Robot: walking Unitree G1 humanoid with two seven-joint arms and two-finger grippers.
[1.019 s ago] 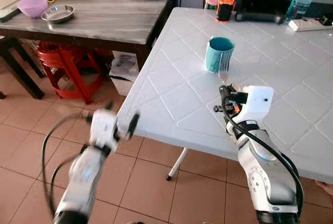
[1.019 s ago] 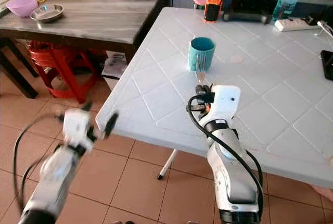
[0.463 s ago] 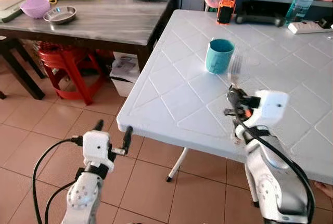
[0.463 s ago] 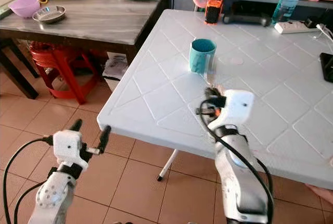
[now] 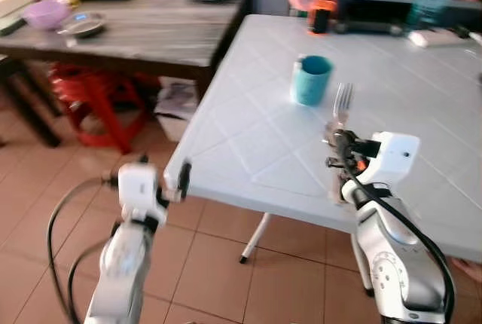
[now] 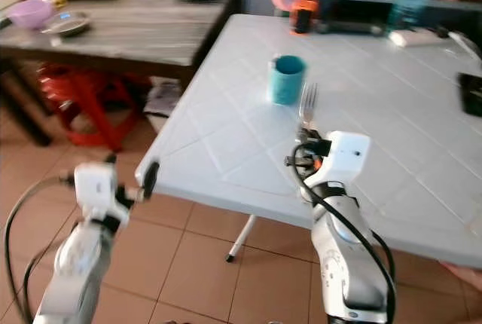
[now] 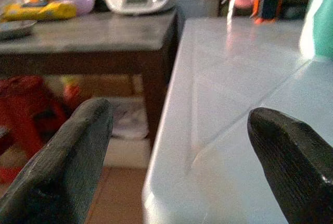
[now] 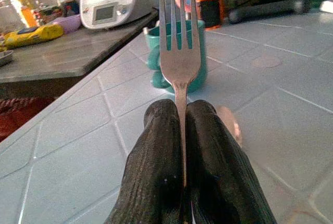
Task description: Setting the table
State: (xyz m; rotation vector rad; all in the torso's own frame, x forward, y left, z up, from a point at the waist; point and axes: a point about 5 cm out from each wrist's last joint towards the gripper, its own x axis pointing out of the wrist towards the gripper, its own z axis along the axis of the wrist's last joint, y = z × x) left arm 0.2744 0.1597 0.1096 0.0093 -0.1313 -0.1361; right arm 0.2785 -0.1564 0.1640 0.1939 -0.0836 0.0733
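The left fingers (image 7: 62,166) are spread wide and hold nothing; the left gripper (image 5: 162,184) hangs off the near corner of the white desk (image 5: 248,151), over the tiled floor (image 5: 45,188). Further left and behind stands a grey desk (image 5: 151,26) with a purple bowl (image 5: 47,13) and a metal dish (image 5: 81,24).

The right fingers (image 8: 156,172) are clenched on the handle of a fork (image 8: 179,57), tines up and roughly upright. The right gripper (image 5: 337,143) hovers above the white desk, near its front edge. The fork rides in the air, clear of the surface, with a teal cup (image 5: 311,79) just beyond it, not touching.

By my reading, the step in hand is carrying the fork to its place. No plate is visible, so the likely spot is bare desk near the cup. The next move calls for tipping the fork from upright to flat, lowering it until it rests, then letting go without knocking the cup.
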